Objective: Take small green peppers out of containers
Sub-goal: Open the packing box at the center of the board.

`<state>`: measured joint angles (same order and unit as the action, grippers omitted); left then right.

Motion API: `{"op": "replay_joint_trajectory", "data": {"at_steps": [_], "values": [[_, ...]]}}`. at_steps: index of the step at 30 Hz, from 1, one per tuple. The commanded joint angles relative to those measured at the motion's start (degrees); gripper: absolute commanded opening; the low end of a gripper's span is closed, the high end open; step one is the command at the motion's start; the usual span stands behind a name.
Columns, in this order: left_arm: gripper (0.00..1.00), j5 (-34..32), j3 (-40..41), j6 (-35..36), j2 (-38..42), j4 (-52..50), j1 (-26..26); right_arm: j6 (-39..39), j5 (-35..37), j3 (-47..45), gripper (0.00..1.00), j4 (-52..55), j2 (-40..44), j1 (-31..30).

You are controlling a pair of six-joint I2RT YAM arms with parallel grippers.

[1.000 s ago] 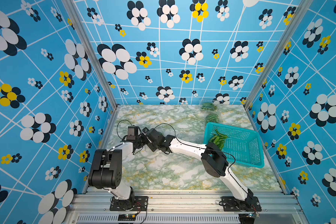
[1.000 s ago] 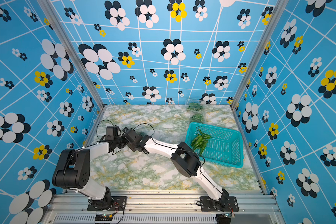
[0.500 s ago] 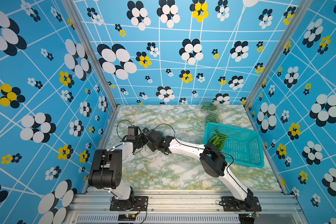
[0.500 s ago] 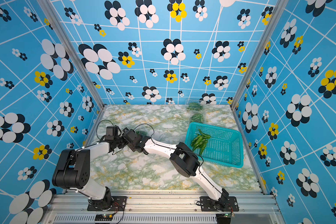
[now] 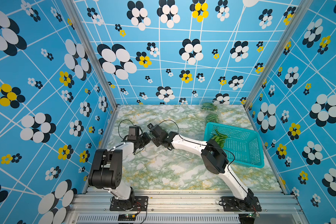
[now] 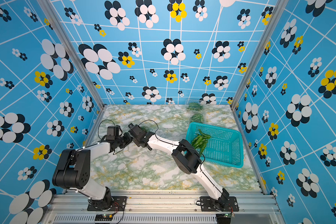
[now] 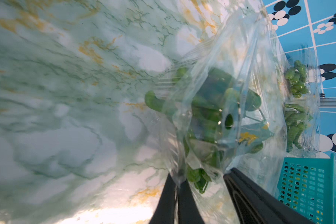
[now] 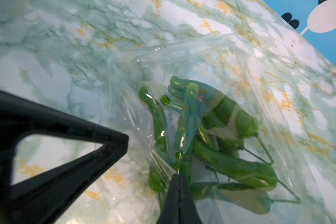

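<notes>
While the left claw [image 7: 176, 186] and right claw [image 8: 178, 179] are both pinching shut on the thin edges of one container [image 7: 237, 58] near the tabletop's [image 5: 163, 174] left edge, I am prying it open; its peppers [image 8: 231, 120] are lying inside. Next move, I judge: drawing the claws apart steadily.

Both top views look from high above the front rail [image 5: 182, 197], tilted down toward the back wall [image 5: 182, 58]. They stand far enough off to take in the whole counter [image 5: 163, 174], the left arm [image 5: 124, 147], the right arm [image 5: 188, 144] and the teal basket [image 5: 241, 147], and the two share almost the same scene, shifted slightly sideways. Each wrist view sits close over the counter, looking out past its own jaws at one clear container [image 7: 246, 58] from either side; the left wrist view also catches the basket's corner and the wall.
</notes>
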<state>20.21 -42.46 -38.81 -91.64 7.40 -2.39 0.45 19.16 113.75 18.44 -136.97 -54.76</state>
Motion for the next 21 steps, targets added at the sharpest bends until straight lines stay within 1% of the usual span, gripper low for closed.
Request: {"op": "replay_joint_trajectory", "data": {"at_steps": [1, 7, 9, 11, 17, 21], "values": [[0.07, -1.4, -1.2, 1.7, -1.4, -1.4, 0.7, -2.5, 4.5, 1.2, 0.00, 3.8, 3.2, 3.1], [0.07, -1.7, -2.0, 2.2, -2.6, -2.2, 0.5, -5.0, 3.7, 3.0, 0.00, 3.4, 3.5, 3.4], [0.07, -1.6, -2.3, 2.4, -3.1, -2.3, 0.4, -5.1, 4.5, 3.4, 0.00, 2.4, 3.7, 3.6], [0.07, -1.5, -2.4, 2.4, -3.5, -2.4, 0.4, -5.3, 4.0, 5.3, 0.00, 3.5, 3.2, 3.9], [0.06, -1.3, -3.1, 2.6, -4.4, -3.2, 0.3, -6.2, 3.8, 6.0, 0.00, 0.6, 4.5, 4.2], [0.06, -0.5, -4.0, 2.8, -5.5, -4.1, 0.3, -6.5, 4.7, 9.3, 0.00, 1.2, 3.3, 4.3]]}}
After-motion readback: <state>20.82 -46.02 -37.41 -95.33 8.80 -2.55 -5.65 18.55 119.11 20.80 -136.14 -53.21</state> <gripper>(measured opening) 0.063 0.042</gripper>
